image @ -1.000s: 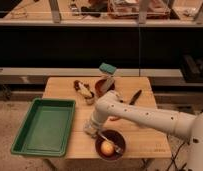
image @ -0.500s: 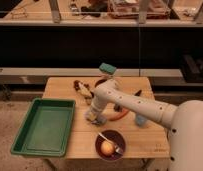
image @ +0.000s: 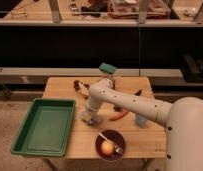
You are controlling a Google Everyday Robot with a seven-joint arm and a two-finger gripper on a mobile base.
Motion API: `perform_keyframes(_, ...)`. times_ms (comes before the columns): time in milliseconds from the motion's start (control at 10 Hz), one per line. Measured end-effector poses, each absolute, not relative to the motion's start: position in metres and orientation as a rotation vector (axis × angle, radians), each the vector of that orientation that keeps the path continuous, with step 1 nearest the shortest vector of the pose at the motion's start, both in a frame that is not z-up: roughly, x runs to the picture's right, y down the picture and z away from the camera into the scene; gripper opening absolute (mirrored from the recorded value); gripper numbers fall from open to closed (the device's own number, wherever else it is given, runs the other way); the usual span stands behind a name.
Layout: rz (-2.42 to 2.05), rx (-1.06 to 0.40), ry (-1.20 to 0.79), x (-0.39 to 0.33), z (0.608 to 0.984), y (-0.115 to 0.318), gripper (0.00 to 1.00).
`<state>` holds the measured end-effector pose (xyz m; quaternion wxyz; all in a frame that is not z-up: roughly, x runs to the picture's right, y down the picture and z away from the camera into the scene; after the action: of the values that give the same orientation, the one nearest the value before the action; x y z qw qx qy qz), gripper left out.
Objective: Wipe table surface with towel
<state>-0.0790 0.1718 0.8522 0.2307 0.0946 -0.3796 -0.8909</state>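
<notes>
1. Wooden tabletop carries everything, and the green tray sits at its left side.
2. Just right of the tray lies the towel, a small pale bundle flat on the wood.
3. The claw is low over the towel, right of the tray, most likely to press it down so it can rub the wood.
4. The claw is shut, but I cannot tell if it is pinching the towel.
5. A dark bowl with a yellow fruit sits right of the tray near the front edge, so wiping there looks tight.
</notes>
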Motion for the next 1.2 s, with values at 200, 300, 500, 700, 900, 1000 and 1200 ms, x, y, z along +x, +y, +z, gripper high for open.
perform_keyframes(200,-2.462,0.261,-1.074,-0.078,0.835,0.202,0.00)
perform_keyframes(300,-2.461,0.256,-1.079,-0.073,0.827,0.215,0.00)
perform_keyframes(500,-2.445,0.240,-1.069,-0.057,0.822,0.221,0.00)
perform_keyframes(700,-2.411,0.204,-1.041,-0.035,0.831,0.213,0.00)
perform_keyframes(900,-2.379,0.176,-1.015,-0.022,0.849,0.193,0.00)
perform_keyframes(1000,-2.360,0.165,-0.997,-0.018,0.864,0.173,0.00)
perform_keyframes(1200,-2.350,0.161,-0.977,-0.021,0.876,0.148,0.00)
